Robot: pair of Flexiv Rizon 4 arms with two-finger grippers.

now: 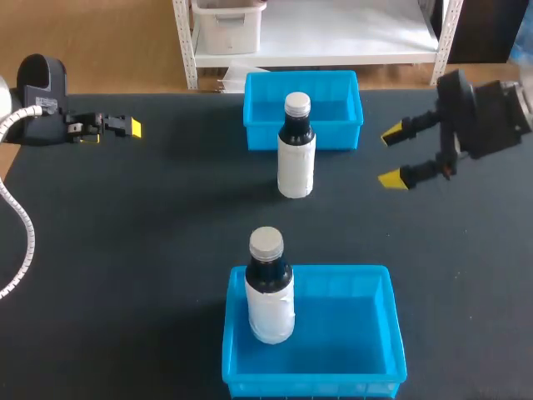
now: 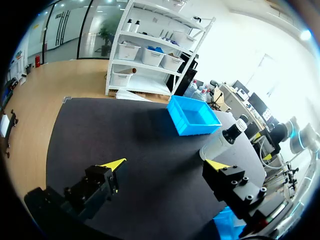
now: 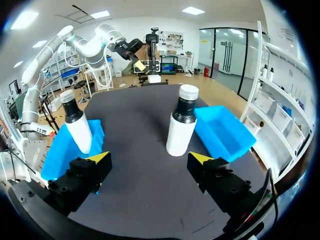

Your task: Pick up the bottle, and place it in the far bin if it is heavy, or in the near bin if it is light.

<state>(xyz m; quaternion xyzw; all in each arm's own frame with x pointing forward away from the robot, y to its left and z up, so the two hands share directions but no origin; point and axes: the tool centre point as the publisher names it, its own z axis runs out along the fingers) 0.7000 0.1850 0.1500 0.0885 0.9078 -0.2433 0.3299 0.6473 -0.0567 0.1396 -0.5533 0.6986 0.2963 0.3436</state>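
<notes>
Blocking part of the far bin stands 1 bottle.

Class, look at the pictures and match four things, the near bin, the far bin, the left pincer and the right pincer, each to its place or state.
Column one:
1. near bin
2. far bin
3. left pincer
4. right pincer

Column two:
A. open, to the right of the table bottle
B. nothing inside it
C. has the inner bottle upright in it
D. open, at the left edge of the table

Pairs: 1-C, 2-B, 3-D, 4-A.
</notes>
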